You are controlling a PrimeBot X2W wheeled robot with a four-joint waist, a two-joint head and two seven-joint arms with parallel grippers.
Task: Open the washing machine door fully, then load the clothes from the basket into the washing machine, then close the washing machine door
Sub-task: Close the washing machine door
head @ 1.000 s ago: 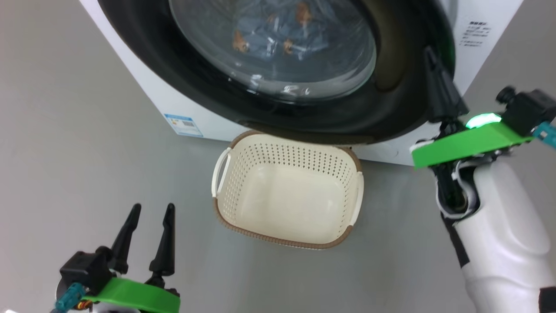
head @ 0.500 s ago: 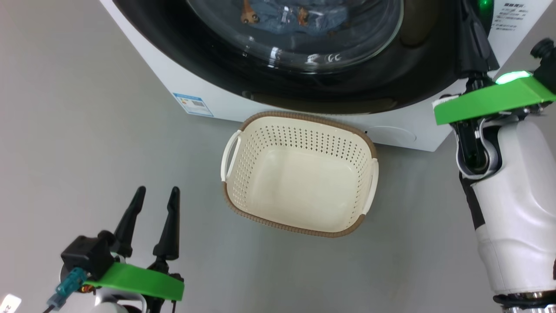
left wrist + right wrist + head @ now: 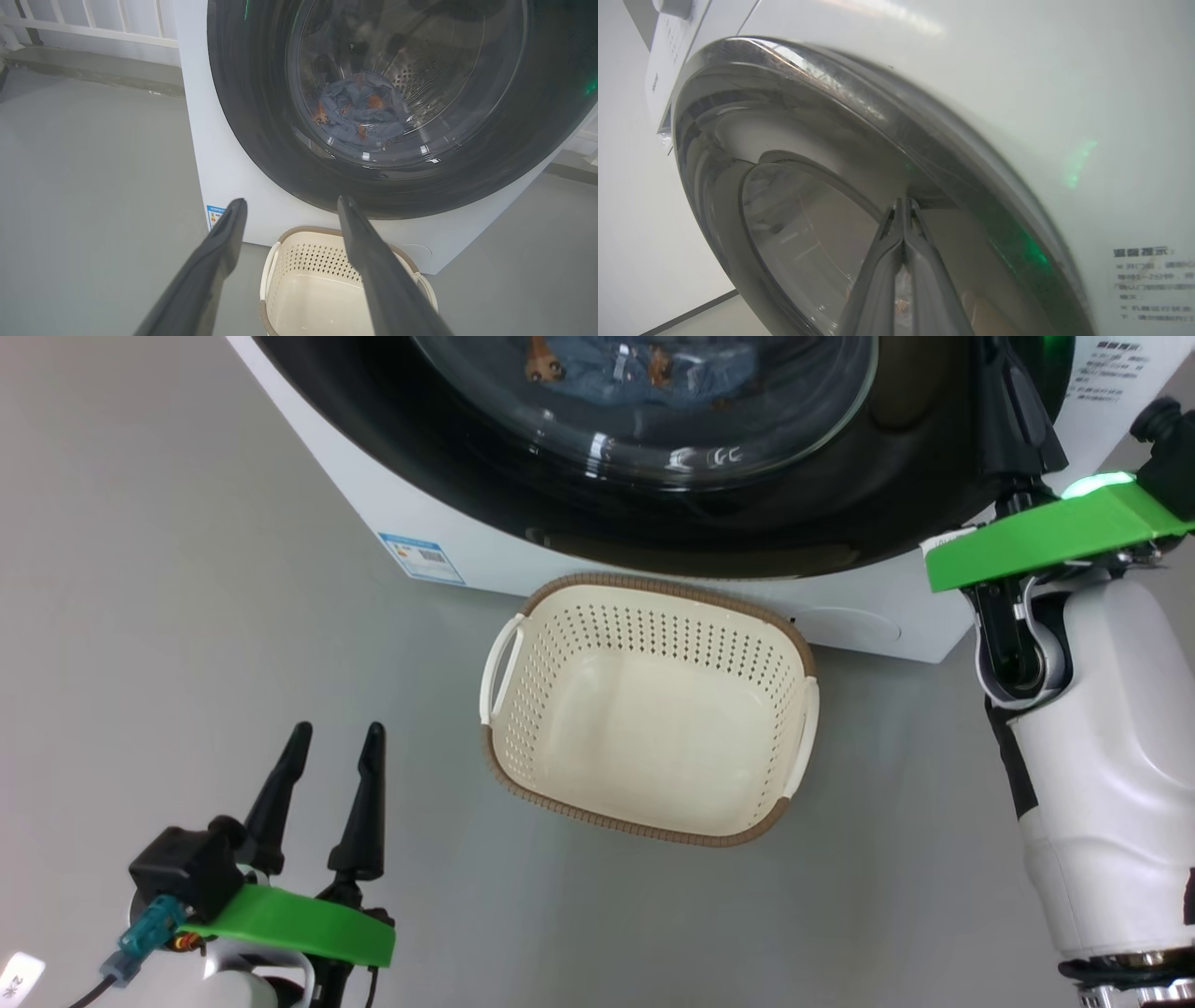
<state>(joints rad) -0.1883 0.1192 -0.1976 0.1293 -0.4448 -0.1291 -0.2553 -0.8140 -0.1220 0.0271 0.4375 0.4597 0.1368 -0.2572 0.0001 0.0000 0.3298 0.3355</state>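
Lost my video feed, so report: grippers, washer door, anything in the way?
Left gripper open, empty. Right gripper shut, tips at washing machine door rim. Door looks closed, clothes inside. Empty basket on floor just below door.

Basket (image 3: 644,644) on floor (image 3: 187,616) before washing machine (image 3: 485,560); clothes (image 3: 635,364) inside, behind door (image 3: 653,527).

Long, tapering matte-black fingers (image 3: 359,812) join flat bright-green plates (image 3: 299,929). Behind them are glossy, rounded white forearms (image 3: 1102,821). A teal cable plug (image 3: 149,933) sits beside the left fingers' base.
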